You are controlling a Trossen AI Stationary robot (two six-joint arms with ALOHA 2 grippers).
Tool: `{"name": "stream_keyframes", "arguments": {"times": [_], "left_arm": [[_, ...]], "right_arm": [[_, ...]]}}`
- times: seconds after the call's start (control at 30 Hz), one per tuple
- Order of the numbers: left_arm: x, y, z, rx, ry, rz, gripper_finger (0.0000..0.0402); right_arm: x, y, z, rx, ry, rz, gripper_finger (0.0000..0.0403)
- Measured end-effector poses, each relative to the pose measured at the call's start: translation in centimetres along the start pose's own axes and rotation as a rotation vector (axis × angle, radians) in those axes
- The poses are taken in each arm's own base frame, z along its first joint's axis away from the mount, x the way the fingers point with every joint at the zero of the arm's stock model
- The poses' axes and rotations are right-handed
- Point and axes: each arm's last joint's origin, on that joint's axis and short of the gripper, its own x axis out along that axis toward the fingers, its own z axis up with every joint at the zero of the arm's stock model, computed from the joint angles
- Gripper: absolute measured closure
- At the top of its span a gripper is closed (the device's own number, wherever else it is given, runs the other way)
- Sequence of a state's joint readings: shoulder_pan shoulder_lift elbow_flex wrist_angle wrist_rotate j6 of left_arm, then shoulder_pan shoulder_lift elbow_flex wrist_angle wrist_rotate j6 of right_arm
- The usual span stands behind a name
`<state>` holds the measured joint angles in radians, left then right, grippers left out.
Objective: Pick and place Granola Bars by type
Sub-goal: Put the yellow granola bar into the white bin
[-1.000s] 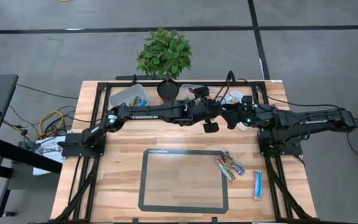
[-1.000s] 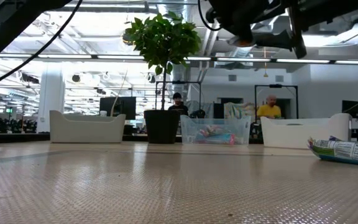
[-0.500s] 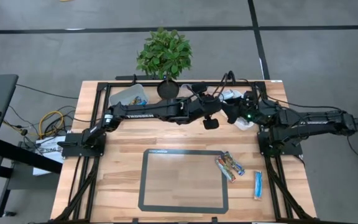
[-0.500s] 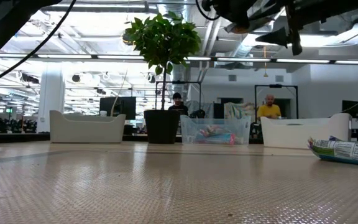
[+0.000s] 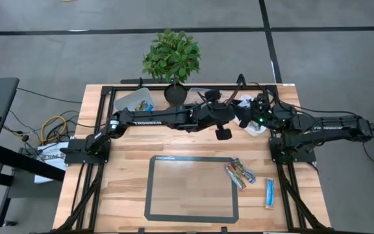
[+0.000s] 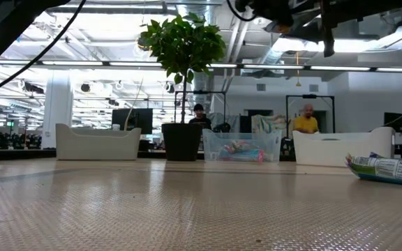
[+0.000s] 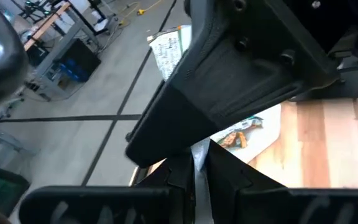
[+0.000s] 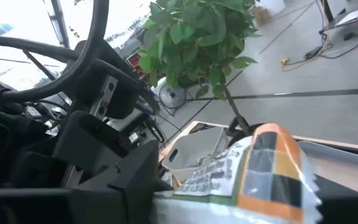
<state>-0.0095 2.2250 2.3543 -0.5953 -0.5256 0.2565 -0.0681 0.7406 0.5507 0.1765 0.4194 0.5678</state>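
Here the front half of the wooden table lies open: the dark-framed mat is bare, and only three granola bars rest to its right, two multicoloured ones touching side by side just off the mat's corner and a blue-and-white one nearer the right edge. The back edge is crowded. The left arm reaches across from the left post, and the left gripper is clenched on a thin strip of bar wrapper that shows between its fingers, high above the table near the right rear tub. The right gripper meets it there, almost touching, with an orange-and-white wrapped bar lying across its fingers; whether they are pressing on it I cannot tell. Behind them a potted plant stands at the middle of the back rim, with a clear tub of bars to its right. From table height, white tubs line the far edge and two people stand in the room beyond.
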Motion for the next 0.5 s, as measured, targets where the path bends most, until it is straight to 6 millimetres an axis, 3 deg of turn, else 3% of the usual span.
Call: {"name": "stream_keyframes", "arguments": {"times": [0.27, 0.5], "left_arm": [[0.05, 0.35, -0.29, 0.03, 0.046, 0.103, 0.0374], [0.15, 0.52, -0.35, 0.029, 0.048, 0.105, 0.0374]], "right_arm": [[0.01, -0.01, -0.03, -0.003, 0.004, -0.001, 0.0284], [0.01, -0.02, -0.05, -0.006, 0.006, -0.001, 0.0309]]}}
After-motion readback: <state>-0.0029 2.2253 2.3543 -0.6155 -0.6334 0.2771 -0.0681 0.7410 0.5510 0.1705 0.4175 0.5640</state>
